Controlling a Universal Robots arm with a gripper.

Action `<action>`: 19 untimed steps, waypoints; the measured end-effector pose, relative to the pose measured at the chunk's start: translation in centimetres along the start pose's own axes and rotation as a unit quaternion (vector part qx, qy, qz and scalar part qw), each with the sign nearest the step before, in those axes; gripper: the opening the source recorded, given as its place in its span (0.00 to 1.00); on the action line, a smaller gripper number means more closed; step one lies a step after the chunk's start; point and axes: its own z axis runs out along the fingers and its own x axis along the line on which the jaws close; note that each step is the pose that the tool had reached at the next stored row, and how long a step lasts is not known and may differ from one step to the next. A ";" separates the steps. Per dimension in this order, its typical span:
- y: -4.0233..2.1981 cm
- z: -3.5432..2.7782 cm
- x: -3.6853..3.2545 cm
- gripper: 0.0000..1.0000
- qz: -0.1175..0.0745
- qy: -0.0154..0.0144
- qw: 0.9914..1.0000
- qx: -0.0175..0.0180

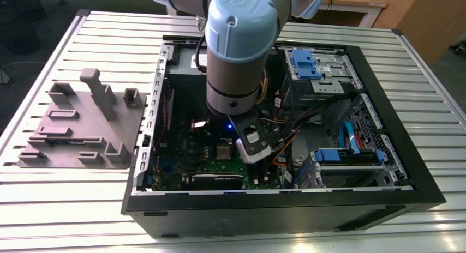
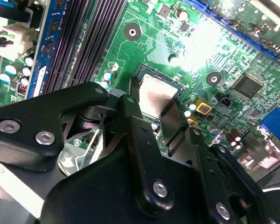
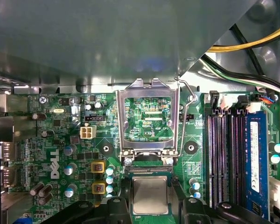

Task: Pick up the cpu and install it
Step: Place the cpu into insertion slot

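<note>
Smooth silvery metal cpu (image 3: 150, 194)

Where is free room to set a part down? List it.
Bare table lies around the grey tray and beside the case on the exterior view's right. Crowded: inside the case, around the arm, cables and board.

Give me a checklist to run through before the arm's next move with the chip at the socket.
1. Metal cover standing open: ok.
2. Lever raised: ok.
3. Chip at the hand, next to the open cover: ok.
4. Chip's edges parallel to the cover's edges: ok.
5. Chip lying fully flat in its seat: cannot tell.
6. Cables well apart from the chip: ok.
</note>
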 end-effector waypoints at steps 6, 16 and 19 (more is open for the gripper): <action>0.00 -0.02 0.02 0.43 0.000 0.000 1.000 0.000; 0.00 -0.05 0.01 0.43 0.004 0.000 1.000 0.000; 0.00 -0.05 -0.05 0.43 0.006 0.000 1.000 0.000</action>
